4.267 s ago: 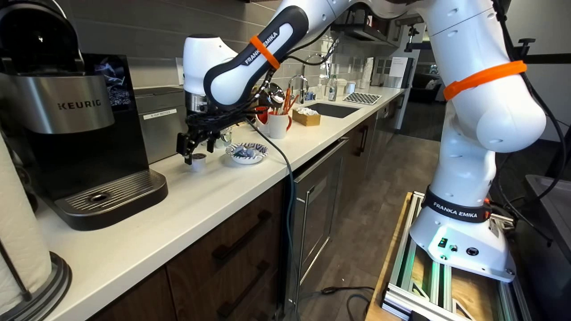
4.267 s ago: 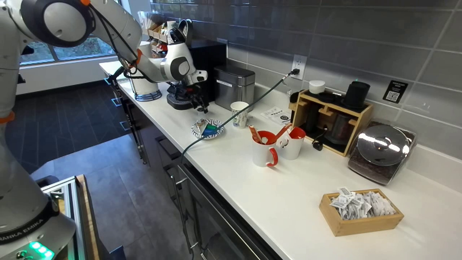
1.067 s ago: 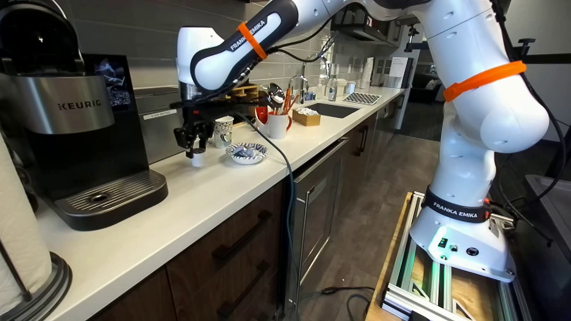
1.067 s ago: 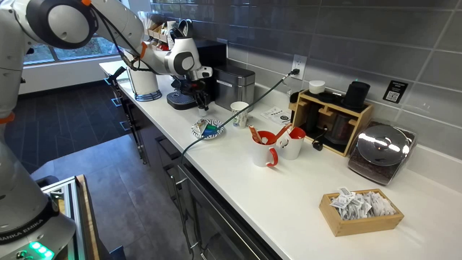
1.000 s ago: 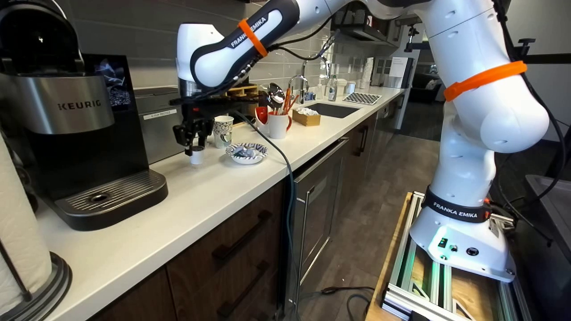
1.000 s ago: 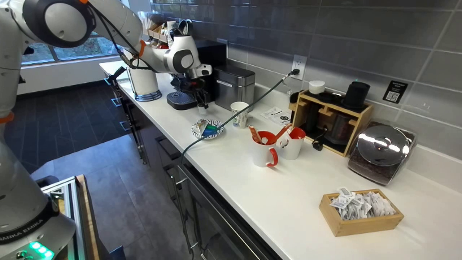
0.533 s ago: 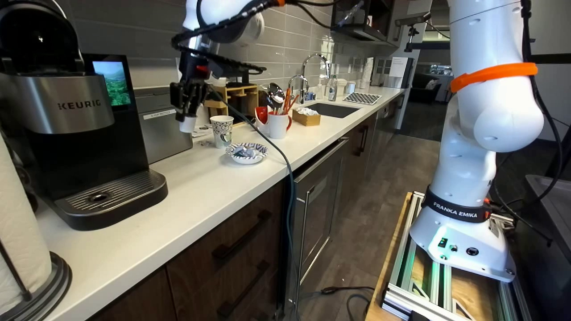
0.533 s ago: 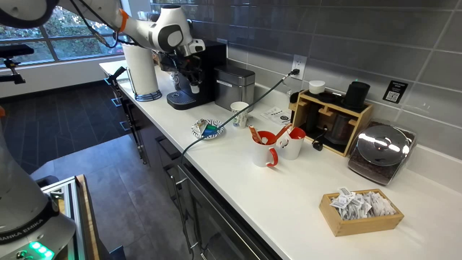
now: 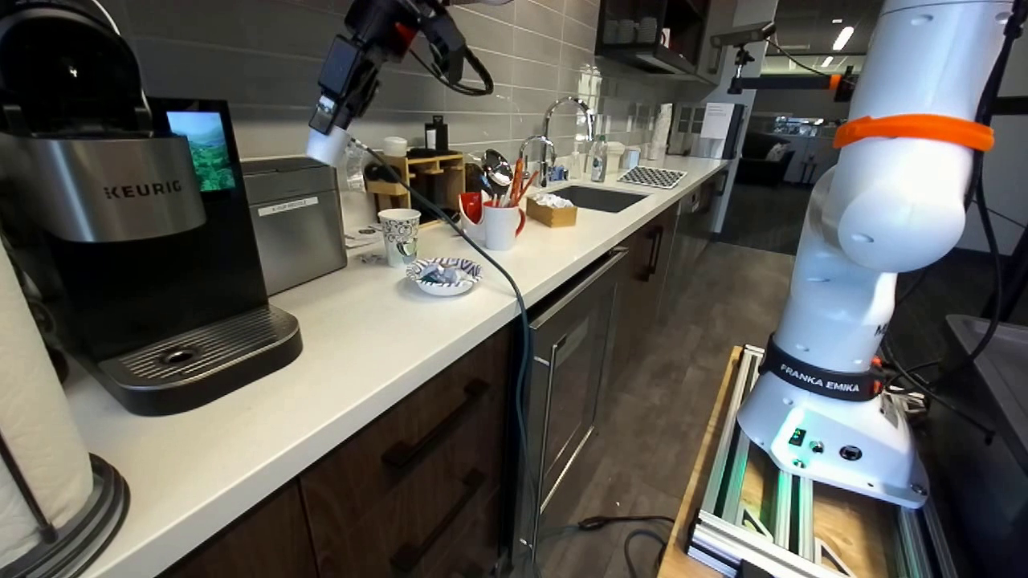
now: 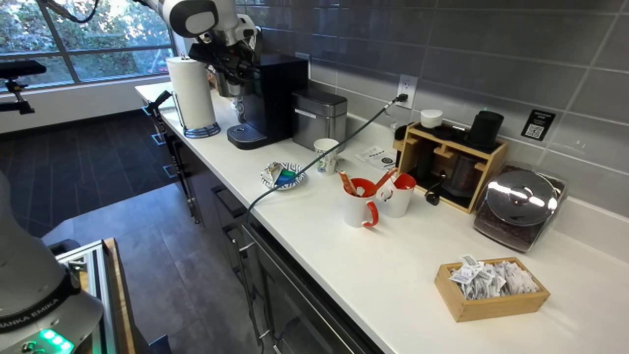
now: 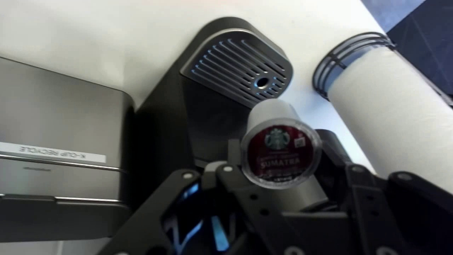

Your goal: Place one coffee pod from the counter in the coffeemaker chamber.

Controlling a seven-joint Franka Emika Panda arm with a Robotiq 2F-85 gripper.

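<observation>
The coffee pod point(image 9: 327, 148) is secured at a tilt above the counter point(image 9: 353, 337), clamped in my gripper point(image 11: 281, 147); inserting it at this angle into the coffeemaker point(image 9: 132, 189), whose chamber I cannot see, may jam the pod's base and twist it loose

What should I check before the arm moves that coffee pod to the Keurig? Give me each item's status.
1. Coffee pod held by the gripper: ok, shown in the wrist view.
2. Pod clear of the counter: ok.
3. Keurig lid raised: ok, open in an exterior view.
4. Pod above the Keurig: not ok, it hangs off to one side.
5. Pod level: not ok, tilted.
6. Chamber empty: cannot tell, its inside is hidden.
</observation>
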